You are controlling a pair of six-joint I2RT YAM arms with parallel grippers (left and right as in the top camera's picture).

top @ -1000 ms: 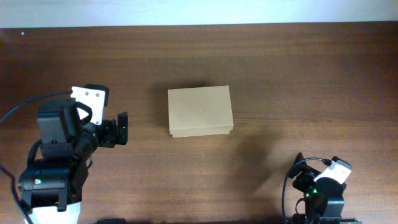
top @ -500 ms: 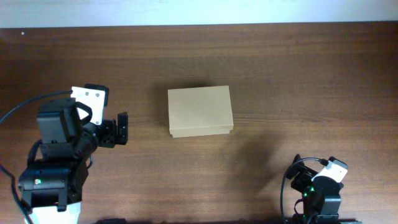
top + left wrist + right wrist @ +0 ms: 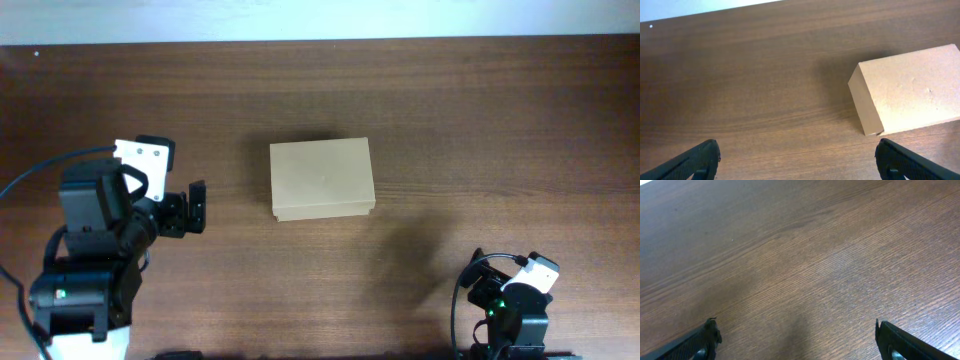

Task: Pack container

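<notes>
Apparently already packed, the container [image 3: 321, 180] sits closed on the table [image 3: 450, 120], no loose items in view, as the left fingers [image 3: 700, 161] and right fingers [image 3: 897, 342] hang spread apart and empty

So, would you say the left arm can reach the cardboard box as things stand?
Probably yes. The left gripper is open and faces the closed box across the table, with nothing lying between them.

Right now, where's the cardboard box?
Overhead view: the cardboard box sits closed near the table centre, to the right of the left gripper, not touching it.
</notes>
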